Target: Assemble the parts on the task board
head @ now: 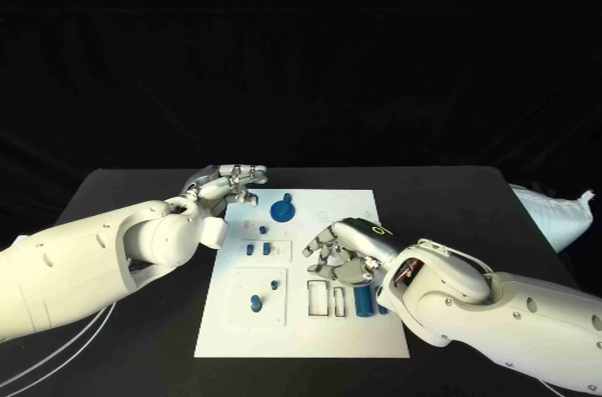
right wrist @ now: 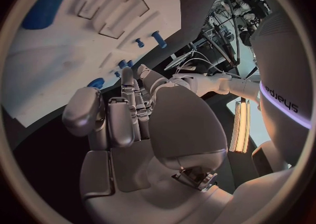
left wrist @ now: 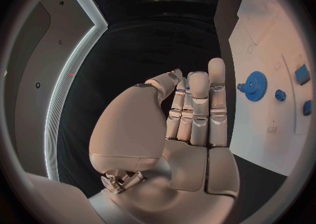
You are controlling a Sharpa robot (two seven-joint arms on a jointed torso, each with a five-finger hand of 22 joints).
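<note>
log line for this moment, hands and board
left hand: empty, off board's far-left corner | right hand: over task board, hold unclear | blue gear: lying loose

Both hands empty, fingers together

The left hand reaches forward from the left, fingers straight and held side by side. The right hand is palm down, fingers bent a little, nothing in either.

A black worktop spreads under everything against a dark backdrop, and at its right edge, near the far corner, lies a crumpled white bag, partly hidden behind the edge.
</note>
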